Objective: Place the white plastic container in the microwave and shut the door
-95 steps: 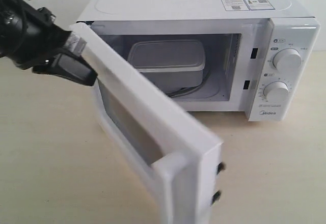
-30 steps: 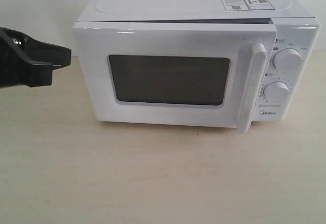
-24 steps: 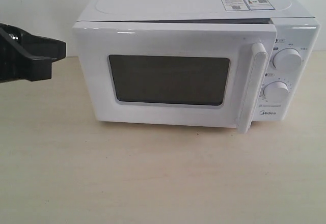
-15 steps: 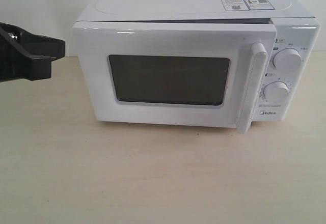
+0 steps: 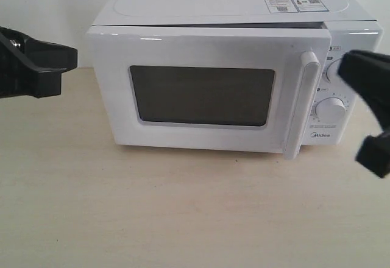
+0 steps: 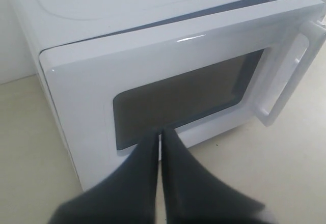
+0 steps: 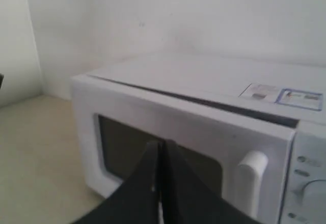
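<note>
The white microwave [image 5: 231,0] stands at the back of the table. Its door [image 5: 201,49] lies against the front, leaving a thin dark slit along the top edge near the handle [image 5: 301,106]. Only darkness shows through the mesh window [image 5: 201,95], so the white plastic container is hidden. My left gripper [image 5: 64,67] hovers off the microwave's left side, apart from it; its fingers are shut and empty in the left wrist view [image 6: 161,132]. My right gripper [image 7: 162,145] is shut and empty too, and shows as a black shape [image 5: 368,76] before the dials.
Two round dials [image 5: 332,108] sit on the panel right of the handle, partly covered by the right gripper. Stickers [image 5: 292,3] lie on the microwave's top. Pale wooden tabletop [image 5: 183,213] stretches in front, with a white wall behind.
The door, open earlier with the container visible inside, is now pushed to. The left gripper has drawn back left and barely moves. The right gripper has come into view at the right.
</note>
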Available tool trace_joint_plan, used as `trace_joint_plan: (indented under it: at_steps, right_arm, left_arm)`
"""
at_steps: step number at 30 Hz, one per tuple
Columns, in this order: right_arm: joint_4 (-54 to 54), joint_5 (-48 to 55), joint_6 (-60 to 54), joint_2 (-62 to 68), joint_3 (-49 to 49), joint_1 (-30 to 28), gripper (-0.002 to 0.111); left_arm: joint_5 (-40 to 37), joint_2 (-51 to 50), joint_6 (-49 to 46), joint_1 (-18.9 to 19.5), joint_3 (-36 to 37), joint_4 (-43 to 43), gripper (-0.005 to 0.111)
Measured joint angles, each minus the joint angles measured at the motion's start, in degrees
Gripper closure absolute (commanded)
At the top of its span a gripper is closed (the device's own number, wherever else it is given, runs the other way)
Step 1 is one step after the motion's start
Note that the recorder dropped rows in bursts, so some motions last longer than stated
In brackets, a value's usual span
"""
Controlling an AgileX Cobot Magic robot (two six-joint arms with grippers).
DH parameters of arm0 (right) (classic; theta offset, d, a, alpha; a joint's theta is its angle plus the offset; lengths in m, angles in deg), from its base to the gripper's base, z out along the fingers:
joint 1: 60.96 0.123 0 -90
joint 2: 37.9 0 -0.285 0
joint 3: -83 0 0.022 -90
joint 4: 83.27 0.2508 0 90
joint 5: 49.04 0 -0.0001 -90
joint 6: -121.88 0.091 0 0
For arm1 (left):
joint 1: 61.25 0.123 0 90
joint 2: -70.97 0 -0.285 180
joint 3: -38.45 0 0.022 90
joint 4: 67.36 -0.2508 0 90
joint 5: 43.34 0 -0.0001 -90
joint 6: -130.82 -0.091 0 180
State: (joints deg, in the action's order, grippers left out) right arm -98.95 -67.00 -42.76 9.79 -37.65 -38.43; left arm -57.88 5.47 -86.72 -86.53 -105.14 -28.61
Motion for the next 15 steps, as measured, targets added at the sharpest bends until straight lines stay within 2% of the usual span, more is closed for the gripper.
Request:
trace_joint_plan:
  at_steps: [4,9,11,15]
  right_arm:
    - [0.1,0.0,-0.4,11.0,-4.2,3.1,0.109]
    - [4.7,0.1,-3.1,21.2,-9.9,3.7,0.109]
    - [10.7,0.1,-8.0,24.1,-11.7,3.7,0.109]
    - [30.5,0.1,-25.2,28.1,-15.3,3.7,0.109]
  left_arm:
    - [-0.6,0.0,0.0,0.0,0.0,0.0,0.102]
    - [-1.6,0.0,0.0,0.0,0.0,0.0,0.102]
    - [-1.6,0.0,0.0,0.0,0.0,-0.2,0.102]
    - [-1.6,0.0,0.0,0.0,0.0,-0.4,0.102]
